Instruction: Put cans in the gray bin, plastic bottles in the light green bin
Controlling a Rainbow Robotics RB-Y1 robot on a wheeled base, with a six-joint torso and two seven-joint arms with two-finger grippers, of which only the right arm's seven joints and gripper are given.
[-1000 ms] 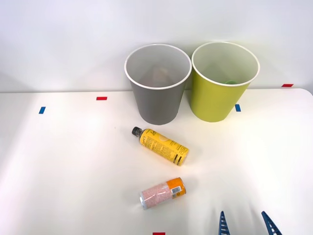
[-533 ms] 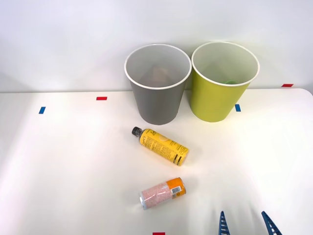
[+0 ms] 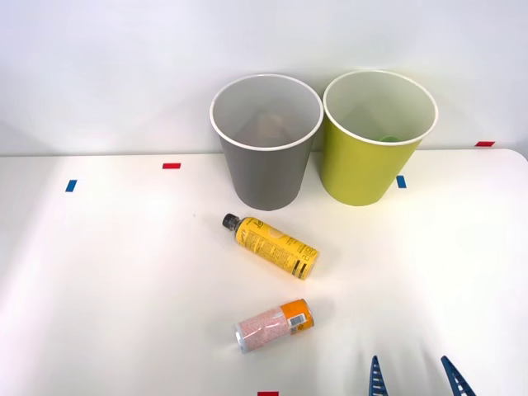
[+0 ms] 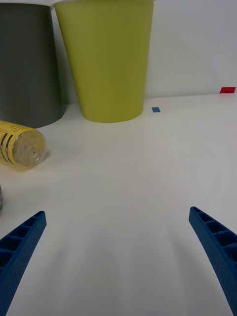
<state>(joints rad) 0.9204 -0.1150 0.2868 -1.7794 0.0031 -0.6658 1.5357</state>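
The right gripper (image 3: 415, 378) sits low at the near edge of the bench (image 3: 99, 280), to the right of the items. Its blue ribbed fingers (image 4: 19, 247) are released and spread wide, holding nothing; bare bench surface lies between them. In the front view only the two fingertips (image 3: 376, 378) show.

Nearest to the fingers is the pink-and-orange can (image 3: 274, 325), lying on its side on the bench, silver end toward the robot's left, orange band toward the right. It lies to the left of the gripper, apart from it. Nothing stands between the gripper and this can.

Farther out lies the yellow bottle (image 3: 271, 246), also on its side, angled, with its black cap (image 3: 230, 220) pointing toward the far left and its base toward the near right. In the wrist view the bottle's clear base (image 4: 27, 148) faces the camera. Bottle and can lie near each other without touching.

At the far side of the bench, both bins stand upright against the white wall, side by side, rims almost touching. The gray bin is on the left; a faint reddish shape shows inside it near the bottom, too unclear to identify. The light green bin (image 3: 371, 161) is on the right; a small green object (image 3: 388, 139) shows inside at its far wall.

Small red tape marks (image 3: 171, 166) and blue tape marks (image 3: 71, 186) lie flat on the bench. One blue mark (image 4: 156, 109) lies just beside the light green bin's base.
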